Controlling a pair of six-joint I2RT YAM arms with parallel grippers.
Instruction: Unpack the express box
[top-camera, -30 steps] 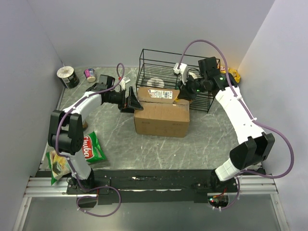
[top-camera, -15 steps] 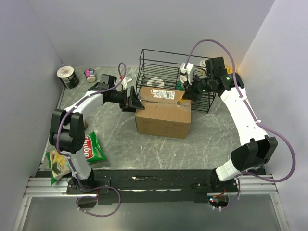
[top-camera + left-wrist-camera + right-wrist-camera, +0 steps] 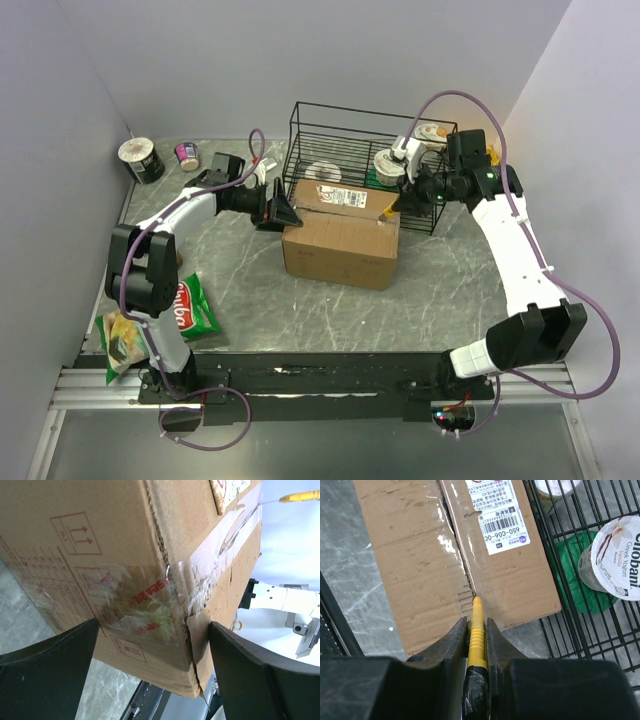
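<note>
The express box (image 3: 340, 240) is a brown carton with a taped seam and a white label (image 3: 497, 515), and it stands mid-table. My left gripper (image 3: 283, 212) is open at the box's left end. In the left wrist view its gripper (image 3: 152, 630) has a finger on each side of the box (image 3: 100, 555), around the torn, taped corner. My right gripper (image 3: 403, 197) is shut on a yellow ribbed tool (image 3: 477, 612). The tool's tip rests at the right end of the seam on the box (image 3: 415, 565).
A black wire basket (image 3: 330, 130) stands right behind the box and holds a yogurt cup (image 3: 615, 565) and a green item (image 3: 575, 580). Snack bags (image 3: 190, 305) lie front left. Two cans (image 3: 142, 160) sit back left. Walls close in on three sides.
My right arm has swung right and slightly to the front, drawing the yellow tool along the seam to the box's right end. The box turned slightly. The left gripper stayed put.
</note>
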